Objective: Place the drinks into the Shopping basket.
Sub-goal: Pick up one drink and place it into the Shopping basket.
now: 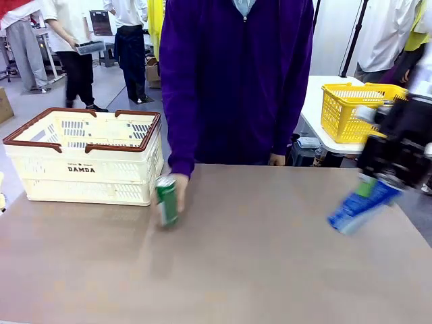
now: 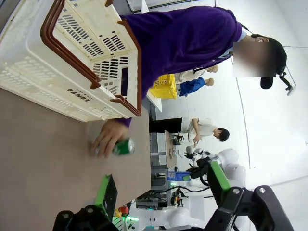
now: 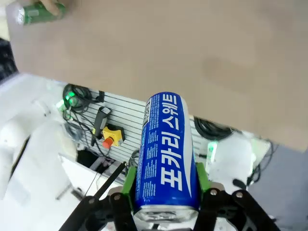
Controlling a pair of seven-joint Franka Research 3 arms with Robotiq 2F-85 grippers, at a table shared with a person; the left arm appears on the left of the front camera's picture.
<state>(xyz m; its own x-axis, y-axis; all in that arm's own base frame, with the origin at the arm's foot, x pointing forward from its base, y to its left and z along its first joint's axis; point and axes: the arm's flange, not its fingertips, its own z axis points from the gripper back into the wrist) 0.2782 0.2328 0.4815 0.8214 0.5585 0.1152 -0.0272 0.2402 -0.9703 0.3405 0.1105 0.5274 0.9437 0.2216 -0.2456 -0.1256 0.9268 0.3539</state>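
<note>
The blue drink [image 1: 360, 207] hangs tilted above the table's right edge, with my right gripper [image 1: 381, 182] shut on it. In the right wrist view the blue can [image 3: 167, 149] with white lettering sits between the green pads [image 3: 129, 179] of my right gripper [image 3: 166, 182]. The green drink [image 1: 166, 200] is just over the table beside the basket, held in the person's hand [image 1: 179, 185]. The cream Shopping basket [image 1: 40, 170] with its brown rim stands at the far left. My left gripper [image 2: 163, 192] is open and holds nothing, short of the green can [image 2: 123, 147] and the basket [image 2: 38, 91].
A person in a purple top [image 1: 236, 81] stands at the far side, one hand on the green can. A yellow mesh basket [image 1: 351, 111] sits on another table behind at the right. The brown tabletop [image 1: 270, 256] is bare in the middle and front.
</note>
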